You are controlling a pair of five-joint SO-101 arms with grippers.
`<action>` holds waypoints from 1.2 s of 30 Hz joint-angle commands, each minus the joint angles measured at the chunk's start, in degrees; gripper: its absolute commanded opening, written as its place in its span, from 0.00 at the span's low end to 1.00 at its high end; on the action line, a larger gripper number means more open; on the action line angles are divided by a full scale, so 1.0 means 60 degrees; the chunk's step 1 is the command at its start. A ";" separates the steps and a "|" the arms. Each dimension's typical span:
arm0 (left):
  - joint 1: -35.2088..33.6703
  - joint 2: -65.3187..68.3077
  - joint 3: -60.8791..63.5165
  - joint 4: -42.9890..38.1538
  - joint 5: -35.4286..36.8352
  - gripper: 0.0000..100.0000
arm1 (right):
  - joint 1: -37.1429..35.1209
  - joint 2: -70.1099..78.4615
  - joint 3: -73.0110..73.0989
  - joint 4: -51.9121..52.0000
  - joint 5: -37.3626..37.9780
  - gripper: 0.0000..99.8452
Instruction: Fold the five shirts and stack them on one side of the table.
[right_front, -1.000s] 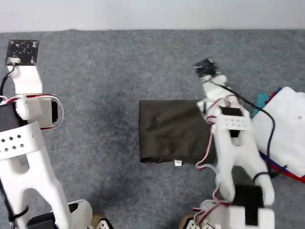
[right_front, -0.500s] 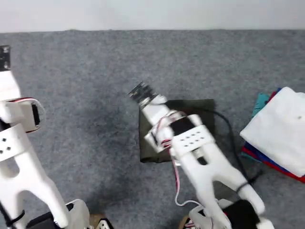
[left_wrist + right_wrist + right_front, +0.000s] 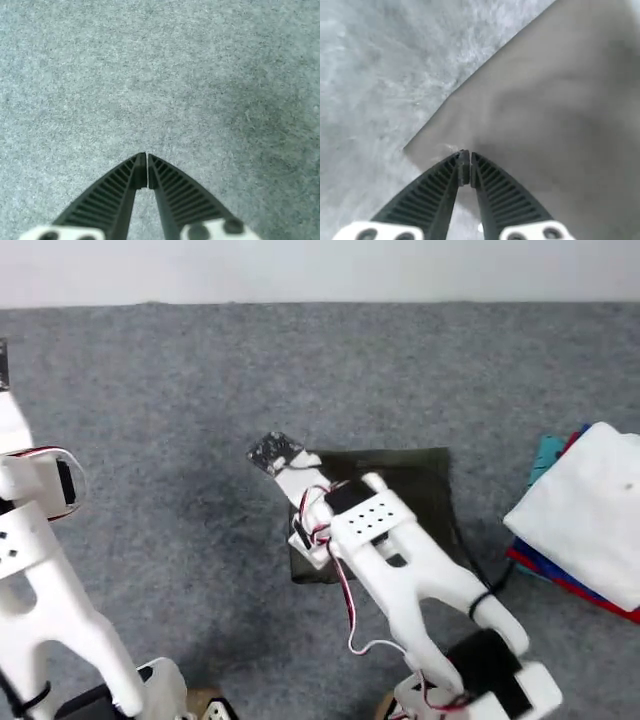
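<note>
The dark shirt [image 3: 425, 480] is seen lying folded at the middle of the grey table [image 3: 180, 370]. It is well apart from the stack of folded shirts [image 3: 585, 505] at the table's right edge, which is topped by a white one. The right pincer [image 3: 465, 167] is held closed, tips together, low over the shirt's corner on the side away from the stack. Whether any cloth is caught between the tips cannot be told. The left pincer [image 3: 147, 170] is likewise closed, on nothing, above bare table. The shirt is judged not yet carried to the stack. If it is dragged by one corner with closed tips, the folds may be pulled open or bunched, and the cloth may catch on the rough table covering. If only a single layer is lifted, the fold may be lost, and the stack may be nudged askew on arrival.
</note>
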 commanded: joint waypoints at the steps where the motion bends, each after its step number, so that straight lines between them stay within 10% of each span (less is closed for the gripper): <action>1: -0.0044 -0.0352 -0.0066 0.0205 0.0029 0.01 | 0.0681 -0.0857 -0.0996 0.1223 -0.0103 0.02; 8: -0.0015 -0.0337 -0.0066 0.0205 -0.0601 0.01 | 0.2850 -0.0857 -0.1040 0.2059 -0.0117 0.27; 25: -0.0015 -0.0249 -0.0066 0.0161 -0.0923 0.01 | 0.4916 0.1150 0.0088 0.0476 -0.3707 0.28; 31: -0.0015 -0.0264 -0.0066 0.0190 -0.0908 0.01 | 0.4930 0.2821 0.0044 0.0462 -0.3590 0.24; 36: -0.0015 -0.0264 -0.0066 0.0190 -0.0908 0.01 | 0.4960 0.3245 -0.0190 0.0505 -0.1890 0.00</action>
